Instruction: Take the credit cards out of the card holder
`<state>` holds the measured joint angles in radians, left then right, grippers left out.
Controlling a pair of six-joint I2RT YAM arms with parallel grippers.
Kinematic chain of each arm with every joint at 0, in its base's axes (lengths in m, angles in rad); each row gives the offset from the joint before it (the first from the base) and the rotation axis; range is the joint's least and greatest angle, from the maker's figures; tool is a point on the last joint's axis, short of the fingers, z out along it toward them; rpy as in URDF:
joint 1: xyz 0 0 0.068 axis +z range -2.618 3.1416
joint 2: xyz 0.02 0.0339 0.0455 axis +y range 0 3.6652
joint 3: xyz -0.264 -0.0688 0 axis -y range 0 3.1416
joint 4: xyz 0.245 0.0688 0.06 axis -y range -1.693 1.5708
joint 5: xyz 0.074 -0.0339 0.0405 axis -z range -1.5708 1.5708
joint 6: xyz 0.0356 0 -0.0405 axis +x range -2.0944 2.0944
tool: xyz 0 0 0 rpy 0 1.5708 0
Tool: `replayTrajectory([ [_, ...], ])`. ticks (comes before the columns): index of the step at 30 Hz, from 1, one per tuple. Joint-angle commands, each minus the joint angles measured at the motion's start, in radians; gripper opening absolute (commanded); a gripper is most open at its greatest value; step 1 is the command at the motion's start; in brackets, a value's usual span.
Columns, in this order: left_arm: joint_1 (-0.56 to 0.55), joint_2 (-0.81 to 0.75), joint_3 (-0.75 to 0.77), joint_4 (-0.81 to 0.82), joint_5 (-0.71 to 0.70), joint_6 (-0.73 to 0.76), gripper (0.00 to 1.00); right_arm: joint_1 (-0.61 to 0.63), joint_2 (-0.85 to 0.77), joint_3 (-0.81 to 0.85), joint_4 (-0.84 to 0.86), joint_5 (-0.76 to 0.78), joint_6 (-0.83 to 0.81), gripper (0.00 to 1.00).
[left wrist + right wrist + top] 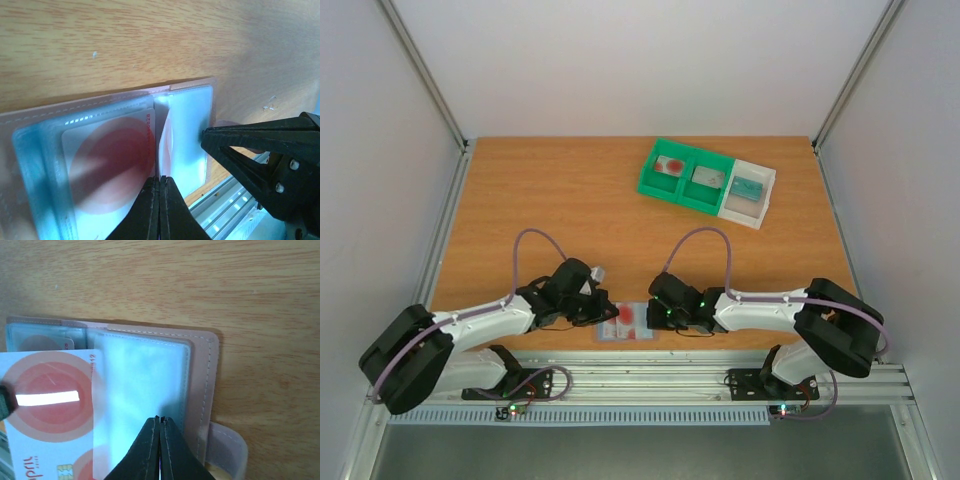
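Note:
The card holder (630,322) lies open at the near table edge between both grippers. It has clear blue-grey sleeves and a pinkish border (200,390). A whitish credit card with a big red blotch (50,405) lies over its left panel, one edge tucked under the right sleeve; it also shows in the left wrist view (110,160). My left gripper (603,313) is shut, tips (160,179) gripping the card's left edge. My right gripper (653,313) is shut, tips (159,418) on the right sleeve. Its fingers (240,145) touch that sleeve near its outer edge. A second card shows in the holder.
A green and white compartment tray (705,205) stands at the back right, with a red-blotched card (670,165), a grey card (708,177) and a teal item (748,187) in it. The metal rail (235,210) runs just beyond the holder's near side.

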<state>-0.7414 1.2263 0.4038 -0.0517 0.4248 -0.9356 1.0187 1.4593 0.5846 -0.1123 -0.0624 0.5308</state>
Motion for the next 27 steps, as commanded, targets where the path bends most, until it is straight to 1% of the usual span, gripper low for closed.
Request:
replayTrajectory([
  [1,0.002,-0.062,0.051,-0.144,-0.041,0.064,0.00,0.007,-0.055,0.048,-0.116,0.020,-0.090,0.04],
  [3,0.002,-0.085,0.078,-0.203,-0.039,0.087,0.00,0.007,-0.103,0.101,-0.223,0.047,-0.132,0.05],
  [6,0.001,-0.127,0.099,-0.232,-0.007,0.120,0.00,0.007,-0.193,0.166,-0.345,0.097,-0.203,0.07],
  [11,0.002,-0.175,0.146,-0.270,0.067,0.178,0.00,0.005,-0.287,0.311,-0.546,0.098,-0.338,0.11],
  [13,0.002,-0.186,0.172,-0.284,0.108,0.202,0.00,0.004,-0.316,0.372,-0.631,0.075,-0.379,0.12],
  [14,0.001,-0.192,0.183,-0.287,0.135,0.213,0.01,0.004,-0.334,0.397,-0.665,0.035,-0.404,0.13],
  [18,0.001,-0.215,0.201,-0.238,0.277,0.247,0.00,0.003,-0.400,0.474,-0.765,-0.039,-0.456,0.18],
  [22,0.000,-0.227,0.219,-0.216,0.374,0.263,0.00,-0.005,-0.450,0.501,-0.804,-0.121,-0.511,0.24],
  [25,0.000,-0.229,0.228,-0.181,0.455,0.264,0.00,-0.012,-0.441,0.506,-0.816,-0.223,-0.576,0.28],
  [27,0.000,-0.233,0.239,-0.177,0.493,0.271,0.00,-0.014,-0.433,0.509,-0.821,-0.277,-0.592,0.33],
])
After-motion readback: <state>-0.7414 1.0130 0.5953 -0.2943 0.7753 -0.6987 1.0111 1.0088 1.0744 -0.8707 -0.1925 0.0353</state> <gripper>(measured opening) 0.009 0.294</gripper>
